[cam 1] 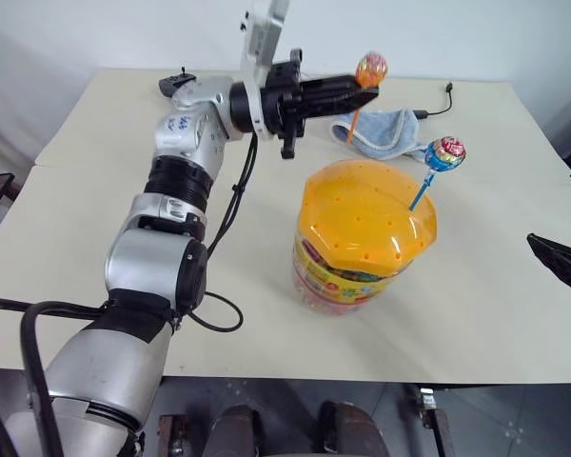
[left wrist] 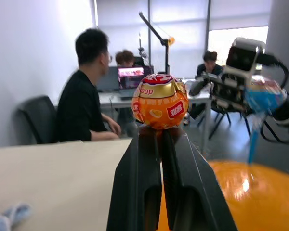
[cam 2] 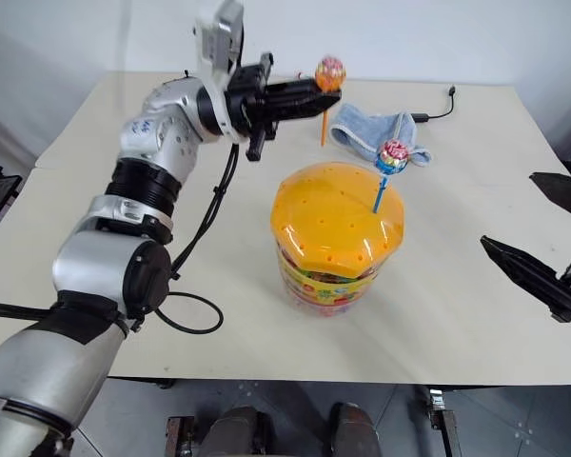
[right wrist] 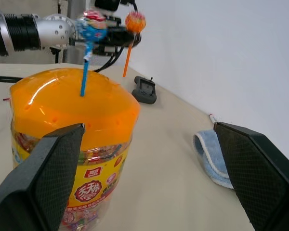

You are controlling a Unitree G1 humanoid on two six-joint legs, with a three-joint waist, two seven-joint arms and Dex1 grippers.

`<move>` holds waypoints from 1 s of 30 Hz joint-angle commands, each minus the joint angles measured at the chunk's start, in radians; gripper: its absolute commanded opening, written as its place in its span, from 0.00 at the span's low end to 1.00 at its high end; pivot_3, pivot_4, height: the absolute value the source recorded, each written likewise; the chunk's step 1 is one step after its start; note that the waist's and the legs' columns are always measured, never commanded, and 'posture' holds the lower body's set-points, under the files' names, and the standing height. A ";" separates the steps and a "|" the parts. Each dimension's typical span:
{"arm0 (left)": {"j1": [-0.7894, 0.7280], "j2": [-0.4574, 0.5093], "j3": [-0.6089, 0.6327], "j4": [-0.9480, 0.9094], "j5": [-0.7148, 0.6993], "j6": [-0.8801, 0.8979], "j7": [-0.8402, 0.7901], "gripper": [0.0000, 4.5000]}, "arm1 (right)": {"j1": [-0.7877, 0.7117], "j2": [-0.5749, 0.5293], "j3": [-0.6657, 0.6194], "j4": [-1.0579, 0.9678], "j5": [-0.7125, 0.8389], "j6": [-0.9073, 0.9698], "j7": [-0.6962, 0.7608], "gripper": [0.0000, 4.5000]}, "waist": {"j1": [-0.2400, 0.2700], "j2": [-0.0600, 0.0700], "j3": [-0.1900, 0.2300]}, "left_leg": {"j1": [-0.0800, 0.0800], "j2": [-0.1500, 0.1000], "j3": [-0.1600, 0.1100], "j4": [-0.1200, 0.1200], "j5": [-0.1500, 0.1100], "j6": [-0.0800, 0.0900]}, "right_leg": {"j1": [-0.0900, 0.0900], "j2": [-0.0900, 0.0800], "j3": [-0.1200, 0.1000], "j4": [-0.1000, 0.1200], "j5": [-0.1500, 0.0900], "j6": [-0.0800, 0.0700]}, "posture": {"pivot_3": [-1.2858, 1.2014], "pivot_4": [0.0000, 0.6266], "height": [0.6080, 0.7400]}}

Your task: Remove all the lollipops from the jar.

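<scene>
Our left gripper [cam 1: 364,92] is clenched on the orange lollipop [cam 1: 371,69], lifted clear above the table [cam 1: 86,143]. The jar [cam 1: 362,238] stands mid-table with 1 blue lollipop [cam 1: 445,153] in its lid. Our right gripper [cam 2: 538,233] gapes wide, empty.

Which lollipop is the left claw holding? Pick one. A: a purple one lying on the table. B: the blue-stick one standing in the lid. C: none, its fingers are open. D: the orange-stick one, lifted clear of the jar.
D: the left claw is shut on the orange lollipop, held above the table beyond the jar, while the blue-stick lollipop stands in the orange lid.
</scene>
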 commanded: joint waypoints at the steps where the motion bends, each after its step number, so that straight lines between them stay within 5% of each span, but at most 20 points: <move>1: -0.065 0.036 0.034 -0.045 -0.003 0.030 0.079 0.00 | -0.020 -0.012 -0.007 0.013 0.007 -0.022 0.004 1.00 | -0.001 0.000 0.000 | 0.000 0.000 0.000 0.000 0.000 0.000 | 0.000 0.000 0.000 0.000 0.000 0.000 | 0.52 0.24 1.00; 6: -0.078 0.111 0.001 -0.064 0.070 0.168 0.232 0.00 | -0.038 -0.022 0.006 0.030 0.001 -0.018 0.018 1.00 | -0.004 0.000 0.000 | 0.001 0.000 0.000 -0.001 0.000 0.000 | 0.000 0.000 0.000 0.000 0.000 0.000 | 0.52 0.24 1.00; 12: 0.120 0.393 -0.312 -0.299 0.332 0.627 0.232 0.00 | -0.079 -0.042 0.057 0.085 -0.027 -0.026 0.044 1.00 | -0.016 0.003 -0.002 | 0.003 0.000 0.001 -0.004 0.000 0.000 | 0.000 0.000 0.001 0.000 0.000 0.000 | 0.52 0.24 1.00; 23: 0.518 0.637 -0.422 -0.835 0.293 1.144 0.294 0.00 | -0.167 -0.058 0.153 0.165 -0.065 -0.039 0.083 1.00 | 0.000 -0.001 0.000 | 0.001 0.000 -0.002 0.000 0.000 0.000 | 0.000 0.000 0.003 0.001 0.000 0.000 | 0.52 0.24 1.00; 30: 0.568 0.723 -0.377 -0.957 0.189 1.266 0.312 0.45 | -0.200 -0.066 0.177 0.186 -0.078 -0.030 0.102 1.00 | -0.002 -0.001 0.000 | 0.001 0.000 -0.002 0.002 0.000 0.000 | 0.000 0.000 0.003 0.004 0.000 -0.001 | 0.52 0.24 1.00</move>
